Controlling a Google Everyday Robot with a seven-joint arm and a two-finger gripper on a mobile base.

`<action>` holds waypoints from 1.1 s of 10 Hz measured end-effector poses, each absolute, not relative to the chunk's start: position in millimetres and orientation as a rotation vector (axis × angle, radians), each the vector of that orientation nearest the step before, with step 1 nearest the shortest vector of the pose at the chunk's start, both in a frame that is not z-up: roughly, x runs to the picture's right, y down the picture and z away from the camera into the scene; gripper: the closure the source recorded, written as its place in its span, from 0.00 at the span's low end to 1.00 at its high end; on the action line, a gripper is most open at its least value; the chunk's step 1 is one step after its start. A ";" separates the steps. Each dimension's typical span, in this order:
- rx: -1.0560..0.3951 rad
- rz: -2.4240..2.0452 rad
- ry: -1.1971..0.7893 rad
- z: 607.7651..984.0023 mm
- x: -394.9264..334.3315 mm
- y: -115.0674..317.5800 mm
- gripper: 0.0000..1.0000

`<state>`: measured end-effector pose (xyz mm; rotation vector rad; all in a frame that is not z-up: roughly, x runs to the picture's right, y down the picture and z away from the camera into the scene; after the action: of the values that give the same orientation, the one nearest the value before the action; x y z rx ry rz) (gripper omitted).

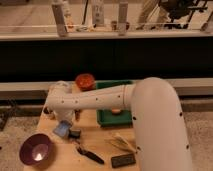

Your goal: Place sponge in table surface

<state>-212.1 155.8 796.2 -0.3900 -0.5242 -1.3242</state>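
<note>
A light blue sponge (61, 130) is at the left part of the wooden table (102, 137), low over or on its surface; I cannot tell which. My gripper (69, 128) hangs at the end of the white arm (100, 100) directly at the sponge, touching or just above its right side. The arm reaches in from the lower right across the table and hides part of it.
A purple bowl (36, 150) sits at the front left, close to the sponge. An orange bowl (85, 81) is at the back. A green tray (111, 118) lies mid-table. A black utensil (90, 155), a yellowish item (122, 143) and a black bar (122, 160) lie in front.
</note>
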 end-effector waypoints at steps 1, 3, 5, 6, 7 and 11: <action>-0.379 -1.329 -0.528 788.3 -211.1 152.2 0.85; -0.356 -1.342 -0.523 771.6 -208.3 145.1 0.99; -0.344 -1.349 -0.524 763.7 -208.2 142.7 1.00; -0.336 -1.359 -0.523 759.7 -210.2 141.7 1.00; -0.327 -1.367 -0.521 754.5 -212.5 138.4 1.00; -0.293 -1.406 -0.503 731.7 -214.1 124.7 1.00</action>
<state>-214.1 124.7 731.7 -0.2927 -0.5028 -1.4060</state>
